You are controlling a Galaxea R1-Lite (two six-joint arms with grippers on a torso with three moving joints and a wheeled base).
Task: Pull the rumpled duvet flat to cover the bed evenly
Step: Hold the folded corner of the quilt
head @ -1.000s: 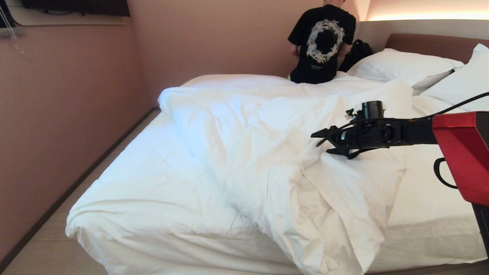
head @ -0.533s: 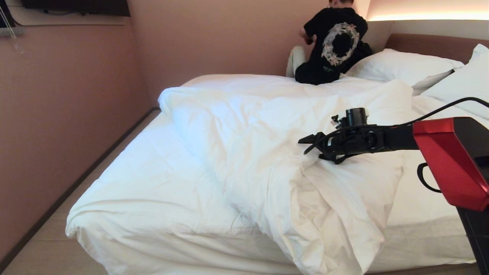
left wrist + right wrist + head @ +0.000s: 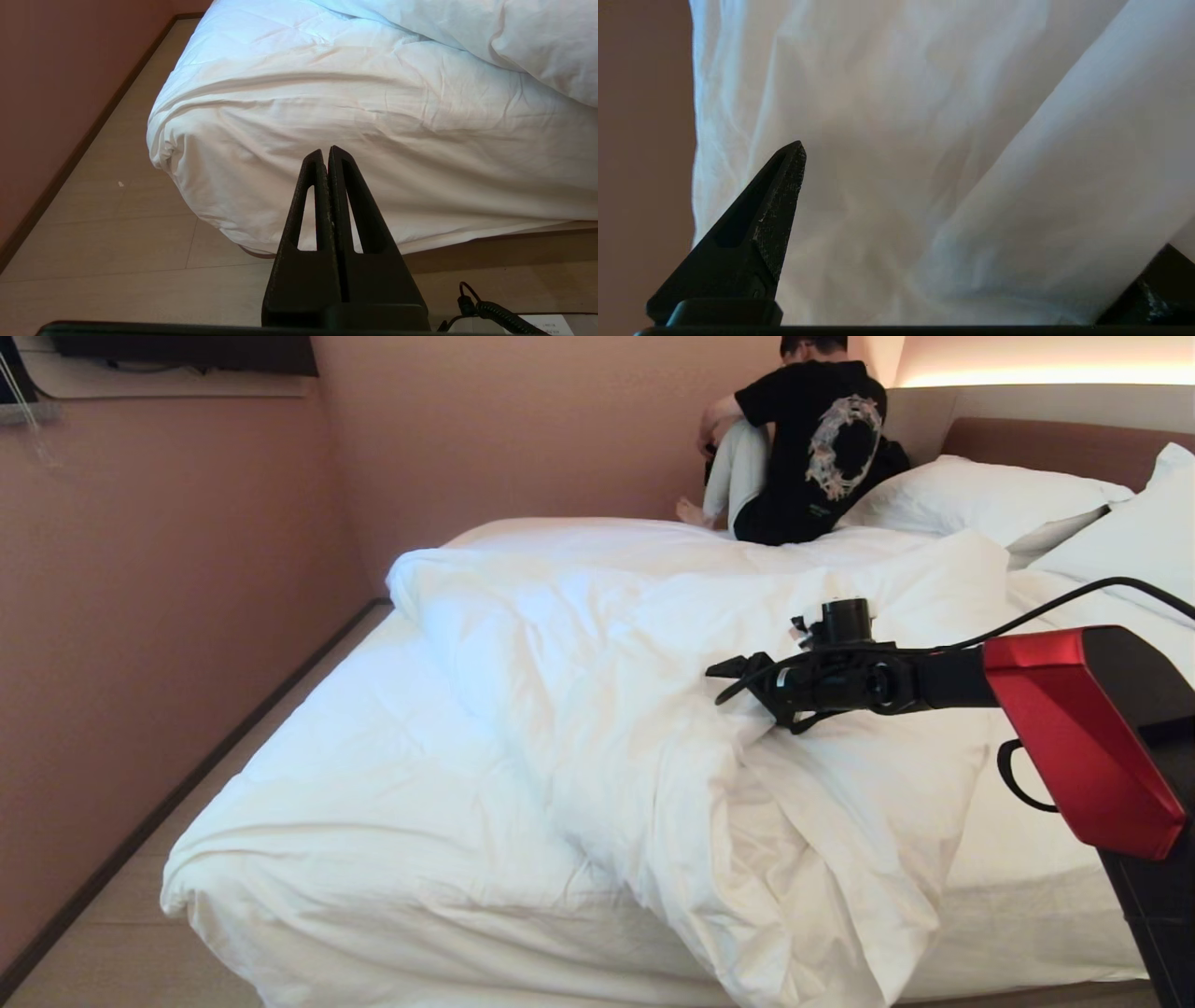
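Over the last second the right gripper [image 3: 738,677] has slid further out over the bed [image 3: 280,821], toward the robot's left, and the person [image 3: 803,439] sitting at the far corner by the wall has turned and drawn their knees up. The duvet [image 3: 653,709] lies bunched in a long ridge that runs from the far left of the mattress diagonally toward the near foot of the bed, where its end spills over the edge; the left half of the mattress shows only the flat sheet [image 3: 373,784], and the strip on the right below the pillows [image 3: 980,495] is bare too. The right gripper hangs just above the crest of that ridge, its fingers [image 3: 775,210] spread wide with nothing between them, white folds filling the space ahead of them in the right wrist view. So the cloth lies directly below and ahead of these fingers, and the ridge's long axis crosses their reach. My guess is the next move is a short drop to pinch a fold. The left gripper [image 3: 327,154] stays low by the foot of the bed, fingers pressed together, well away from the duvet, so the right arm is plainly the nearer one.
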